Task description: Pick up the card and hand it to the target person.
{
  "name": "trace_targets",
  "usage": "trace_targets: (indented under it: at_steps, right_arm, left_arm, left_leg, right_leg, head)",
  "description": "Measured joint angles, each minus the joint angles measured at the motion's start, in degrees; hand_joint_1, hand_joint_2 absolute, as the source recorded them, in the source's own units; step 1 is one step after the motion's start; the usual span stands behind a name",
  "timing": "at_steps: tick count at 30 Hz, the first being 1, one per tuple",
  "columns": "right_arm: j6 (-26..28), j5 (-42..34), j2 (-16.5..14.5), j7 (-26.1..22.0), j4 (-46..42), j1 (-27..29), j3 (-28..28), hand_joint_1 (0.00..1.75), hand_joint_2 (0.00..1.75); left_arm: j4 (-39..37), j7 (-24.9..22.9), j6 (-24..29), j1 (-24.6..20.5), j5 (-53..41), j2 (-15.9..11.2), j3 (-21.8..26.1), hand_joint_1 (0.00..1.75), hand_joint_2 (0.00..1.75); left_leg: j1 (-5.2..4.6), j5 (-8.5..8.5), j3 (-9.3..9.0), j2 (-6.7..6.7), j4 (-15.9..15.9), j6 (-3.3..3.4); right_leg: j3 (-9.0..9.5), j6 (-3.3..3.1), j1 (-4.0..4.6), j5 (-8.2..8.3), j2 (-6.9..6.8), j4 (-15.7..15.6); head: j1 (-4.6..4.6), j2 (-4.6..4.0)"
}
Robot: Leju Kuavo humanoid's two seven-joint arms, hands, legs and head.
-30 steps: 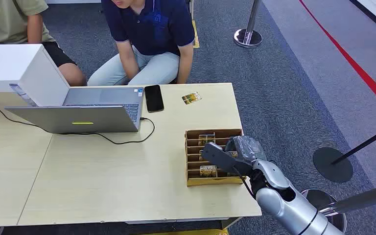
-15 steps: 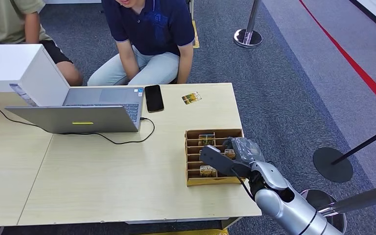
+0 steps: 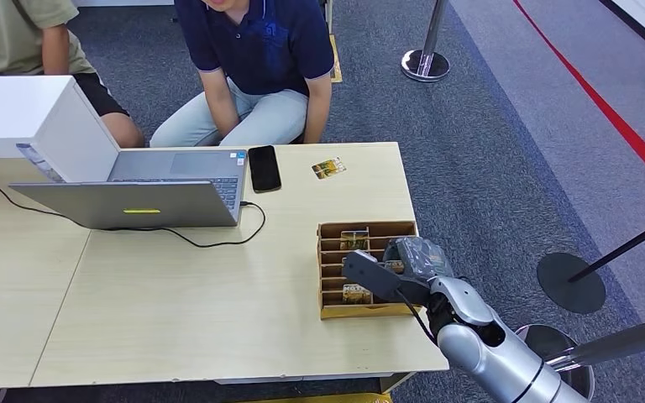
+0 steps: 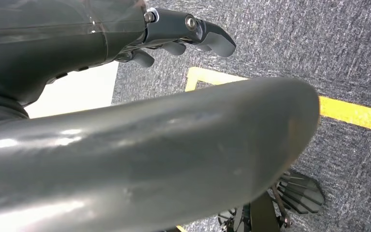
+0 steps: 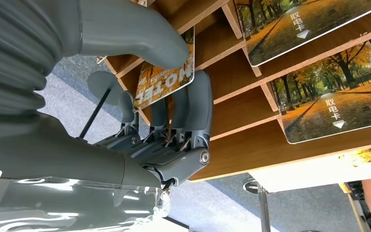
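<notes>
Card (image 5: 166, 79): pinched by my right hand (image 3: 403, 262) inside the rack (image 3: 327, 311), near the tabletop's right edge. Lift-out and handover pending.

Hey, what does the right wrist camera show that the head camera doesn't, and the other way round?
Right wrist view alone: thumb and fingers pinching a card printed HOTEL, plus autumn-tree pictures on two more cards.
Head view alone: the laptop, phone, a loose card on the table and two seated people.
Both: the right hand at the wooden card rack.
</notes>
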State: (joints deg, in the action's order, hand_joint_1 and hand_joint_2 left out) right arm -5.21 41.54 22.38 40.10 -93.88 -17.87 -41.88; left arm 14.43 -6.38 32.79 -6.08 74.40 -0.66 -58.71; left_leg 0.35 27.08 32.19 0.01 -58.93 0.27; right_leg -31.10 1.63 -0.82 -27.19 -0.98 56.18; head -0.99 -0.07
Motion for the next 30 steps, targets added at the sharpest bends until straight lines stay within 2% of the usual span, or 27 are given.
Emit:
trace_targets:
  at_steps: [8,17,30]
  right_arm:
    - [-0.4,0.2,0.0,0.0,0.2,-0.3,0.0,1.04,1.75]
    - [-1.1,1.5,0.0,0.0,0.5,-0.5,0.0,1.18,1.75]
    - [-2.3,3.2,0.1,0.0,0.5,-0.2,0.1,1.12,1.75]
  left_arm:
    - [0.0,0.0,0.0,0.0,0.2,0.0,0.0,0.0,0.0]
    - [-0.1,0.1,0.1,0.0,0.4,0.0,0.0,0.0,0.0]
    - [-0.3,0.1,0.5,0.0,0.5,0.0,0.0,0.0,0.0]
  left_leg:
    - [0.0,0.0,0.0,0.0,0.0,0.0]
    - [0.0,0.0,0.0,0.0,0.0,0.0]
    - [0.0,0.0,-0.01,0.0,0.0,0.0]
  right_leg:
    - [0.0,0.0,0.0,0.0,0.0,0.0]
    - [-0.01,0.0,0.0,0.0,0.0,0.0]
    - [-0.02,0.0,0.0,0.0,0.0,0.0]
  head:
    - [0.0,0.0]
    - [-0.01,0.0]
    - [0.0,0.0]
